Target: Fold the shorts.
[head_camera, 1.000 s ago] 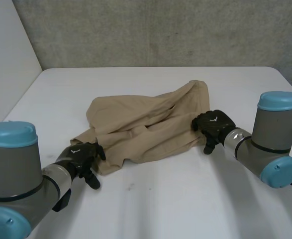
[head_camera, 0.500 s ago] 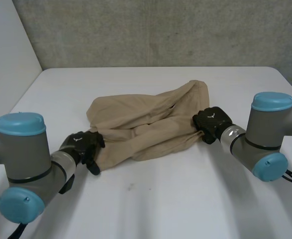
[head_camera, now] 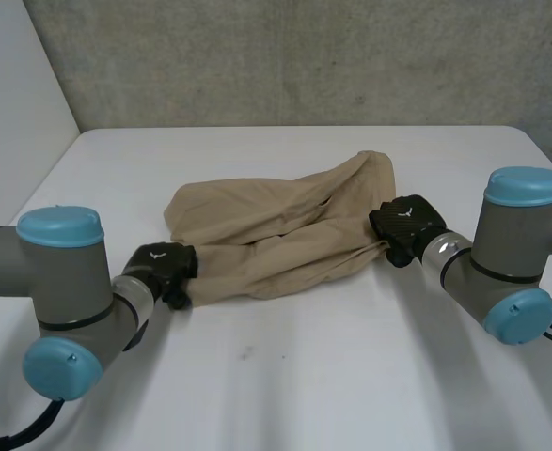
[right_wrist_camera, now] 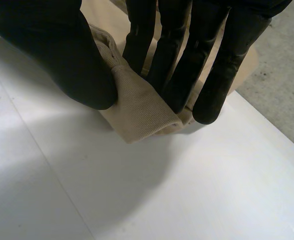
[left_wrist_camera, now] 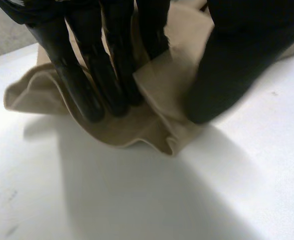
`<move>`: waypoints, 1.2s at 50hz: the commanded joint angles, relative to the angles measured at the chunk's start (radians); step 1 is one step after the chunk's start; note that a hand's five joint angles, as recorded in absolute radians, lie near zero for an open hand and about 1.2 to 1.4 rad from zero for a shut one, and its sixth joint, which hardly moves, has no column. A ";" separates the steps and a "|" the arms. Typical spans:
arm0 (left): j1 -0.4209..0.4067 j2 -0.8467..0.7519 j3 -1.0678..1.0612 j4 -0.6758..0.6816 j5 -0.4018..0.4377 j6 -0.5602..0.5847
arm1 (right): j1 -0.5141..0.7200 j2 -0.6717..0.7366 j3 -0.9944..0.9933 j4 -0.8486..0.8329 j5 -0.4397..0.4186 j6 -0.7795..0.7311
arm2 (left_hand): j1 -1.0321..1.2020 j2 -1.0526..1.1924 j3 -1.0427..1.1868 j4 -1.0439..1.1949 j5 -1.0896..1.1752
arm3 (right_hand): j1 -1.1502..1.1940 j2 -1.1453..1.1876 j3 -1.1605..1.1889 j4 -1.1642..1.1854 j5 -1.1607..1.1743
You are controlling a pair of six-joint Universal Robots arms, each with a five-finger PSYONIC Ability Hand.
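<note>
The left arm has moved forward. Wrist views show each grip: left hand [head_camera: 163, 265] fingers [left_wrist_camera: 84, 85] pinch a corner of the shorts [head_camera: 276, 235], right hand [head_camera: 405, 225] pinches the opposite end.

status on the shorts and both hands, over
left robot hand pinching shorts at one end. right robot hand pinching other end. shorts bunched, unfolded, on table. nothing in the way.

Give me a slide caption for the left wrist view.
Left hand pinching an edge of the tan shorts on the white table.
</note>
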 commanded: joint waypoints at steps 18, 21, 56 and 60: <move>-0.002 0.681 0.046 -0.027 -0.085 -0.010 | 0.001 -0.530 0.005 0.205 0.062 -0.003 | 0.329 0.345 0.349 0.358 0.370 | 0.464 0.229 0.227 0.208 0.252; 0.003 0.757 0.110 -0.077 -0.086 -0.011 | -0.003 -0.642 -0.044 0.253 0.064 -0.001 | 0.329 0.345 0.349 0.358 0.370 | 0.464 0.229 0.227 0.208 0.252; 0.063 0.175 0.548 -0.038 -0.083 -0.030 | 0.034 -0.264 -0.272 0.038 0.169 -0.024 | 0.329 0.345 0.349 0.358 0.370 | 0.464 0.229 0.227 0.208 0.252; 0.060 0.173 0.690 0.057 -0.163 -0.034 | 0.047 -0.309 -0.302 -0.216 0.228 -0.026 | 0.329 0.345 0.349 0.358 0.370 | 0.464 0.229 0.227 0.208 0.252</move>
